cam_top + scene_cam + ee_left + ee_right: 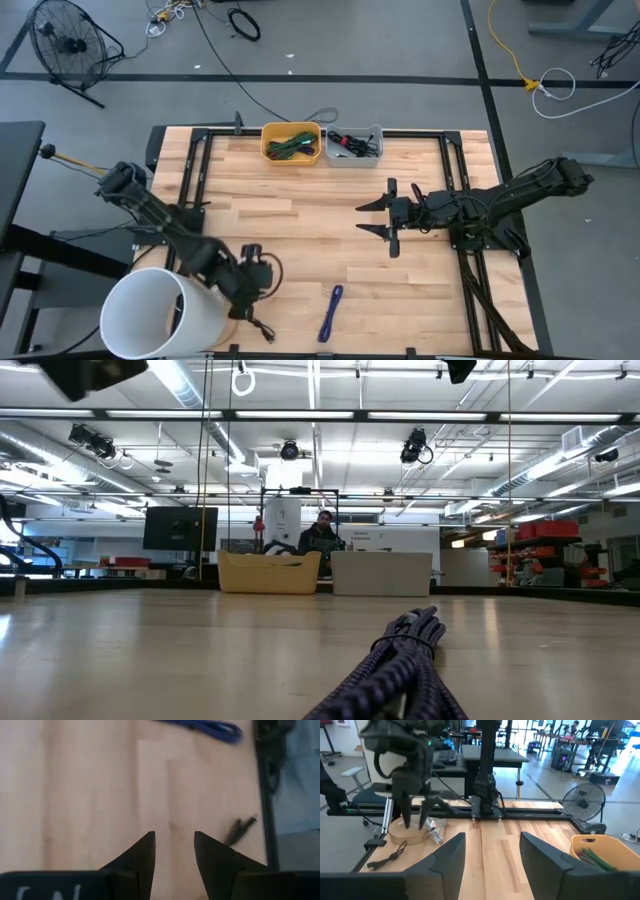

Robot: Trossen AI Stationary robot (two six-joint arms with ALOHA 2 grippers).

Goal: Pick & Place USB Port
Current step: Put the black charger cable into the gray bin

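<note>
A blue-purple bundled USB cable (pixel 331 312) lies flat on the wooden table near its near edge; it fills the foreground of the low view (pixel 400 660) and shows in the left wrist view (pixel 210 727). My left gripper (pixel 255 280) hovers to the cable's left, pointing down at bare wood, fingers open (pixel 174 840). My right gripper (pixel 375 218) hangs over the table's middle, level, pointing toward the left edge, fingers open (pixel 492 840). Neither touches anything.
A yellow bin (pixel 291 142) with green cables and a grey bin (pixel 354 146) stand at the far edge. A white cylinder (pixel 160 312) sits at the near-left corner. A small black cord (pixel 262 330) lies by the near edge. A person (pixel 322 535) sits beyond the table.
</note>
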